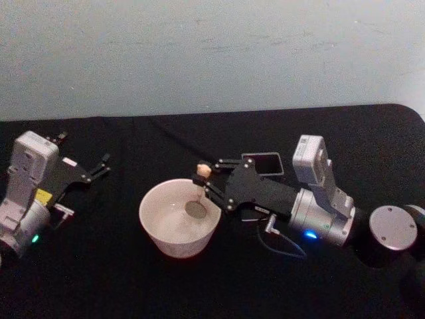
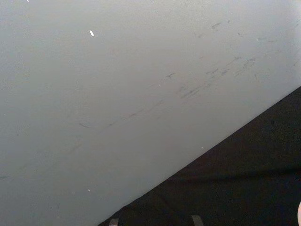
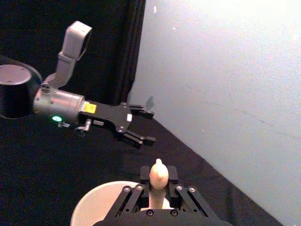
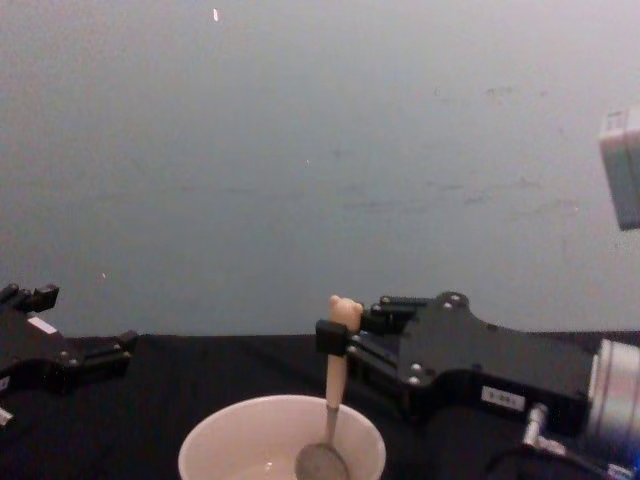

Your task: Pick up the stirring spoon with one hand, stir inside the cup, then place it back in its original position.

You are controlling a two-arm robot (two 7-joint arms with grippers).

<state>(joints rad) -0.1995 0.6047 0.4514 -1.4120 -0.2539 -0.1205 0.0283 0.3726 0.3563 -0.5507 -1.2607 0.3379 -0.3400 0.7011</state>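
The cream-white cup (image 1: 154, 216) stands at the middle of the black table. The stirring spoon (image 1: 198, 193) is upright in it, with its bear-head knob up and its round end down on the cup's inside. My right gripper (image 1: 204, 181) reaches in from the right and is shut on the spoon's stem just under the knob. The chest view shows the spoon (image 4: 335, 385) hanging from the gripper (image 4: 338, 340) into the cup (image 4: 225, 445). The dark grey holder box (image 1: 264, 163) stands behind my right gripper. My left gripper (image 1: 85, 153) rests open at the far left, holding nothing.
The table's black cloth ends at a pale wall (image 1: 212, 53) close behind. My right arm's large round joint (image 1: 393, 229) sits at the right edge. In the right wrist view my left gripper (image 3: 150, 125) hangs open beyond the cup (image 3: 91, 205).
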